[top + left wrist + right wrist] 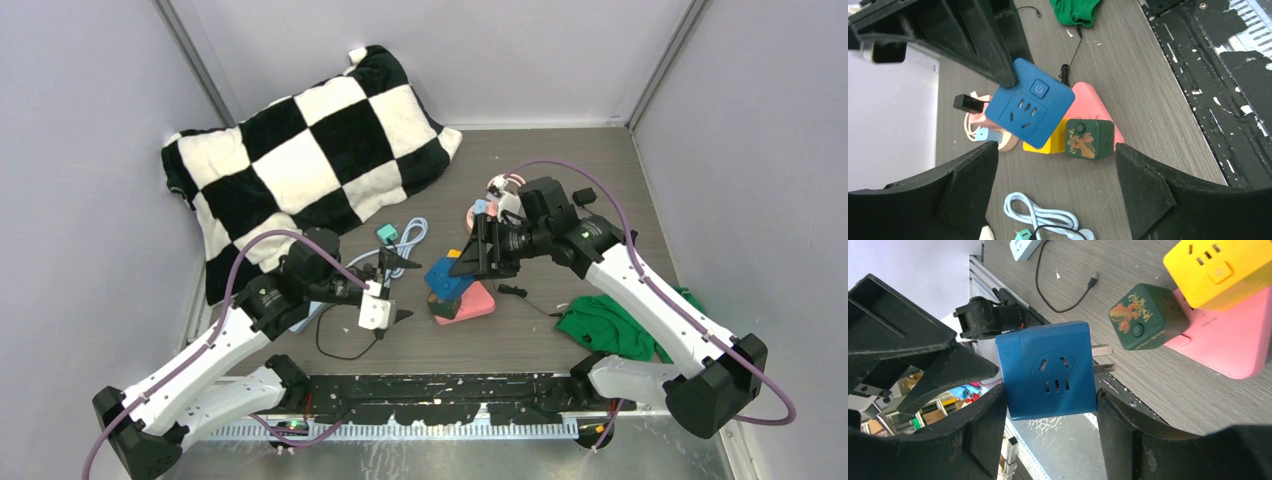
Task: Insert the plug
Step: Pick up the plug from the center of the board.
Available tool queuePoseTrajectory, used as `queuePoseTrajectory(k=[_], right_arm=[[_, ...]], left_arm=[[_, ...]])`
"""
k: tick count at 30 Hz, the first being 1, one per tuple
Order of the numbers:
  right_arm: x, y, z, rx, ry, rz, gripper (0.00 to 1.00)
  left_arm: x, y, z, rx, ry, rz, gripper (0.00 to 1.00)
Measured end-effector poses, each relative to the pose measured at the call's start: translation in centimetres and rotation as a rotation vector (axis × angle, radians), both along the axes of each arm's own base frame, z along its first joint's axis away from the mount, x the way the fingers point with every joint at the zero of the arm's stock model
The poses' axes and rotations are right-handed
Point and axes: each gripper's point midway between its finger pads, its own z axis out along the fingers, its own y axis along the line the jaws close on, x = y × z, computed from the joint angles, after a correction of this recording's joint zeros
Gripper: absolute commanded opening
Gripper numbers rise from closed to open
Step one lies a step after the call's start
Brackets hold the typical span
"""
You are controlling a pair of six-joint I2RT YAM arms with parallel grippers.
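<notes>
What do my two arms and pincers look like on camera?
Left arm and right arm: white shells, black joints and bases, a purple cable looping along each. Left pincer and right pincer: two chunky black fingers apiece, wedge-shaped, matte. Small white markings visible on the black joints.

My left arm (200, 355) and right arm (650, 300) are white tubes with black joints. A purple cable (240, 262) loops along each. The left hand (1056, 149) and right hand (1052, 396) have thick black wedge fingers (963, 185). I see several big black blocks (715, 388) on each arm.
</notes>
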Motion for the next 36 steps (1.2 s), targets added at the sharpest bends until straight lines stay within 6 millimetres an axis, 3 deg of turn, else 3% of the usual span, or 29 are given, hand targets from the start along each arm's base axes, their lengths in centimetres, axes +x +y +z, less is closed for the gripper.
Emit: queuePoseTrajectory(k=[16,36], right_arm=[[-2.0,3.1,-0.5,0.010,0.019,0.099,0.39],[-1.8,4.4,-1.3,0.001,0.014,0.115,0.37]], left_arm=[[-0.5,-1.9,-1.6,0.084,-0.025,-0.051,0.88],[0.9,-2.2,-2.6,0.108,-0.048,0.012,0.86]])
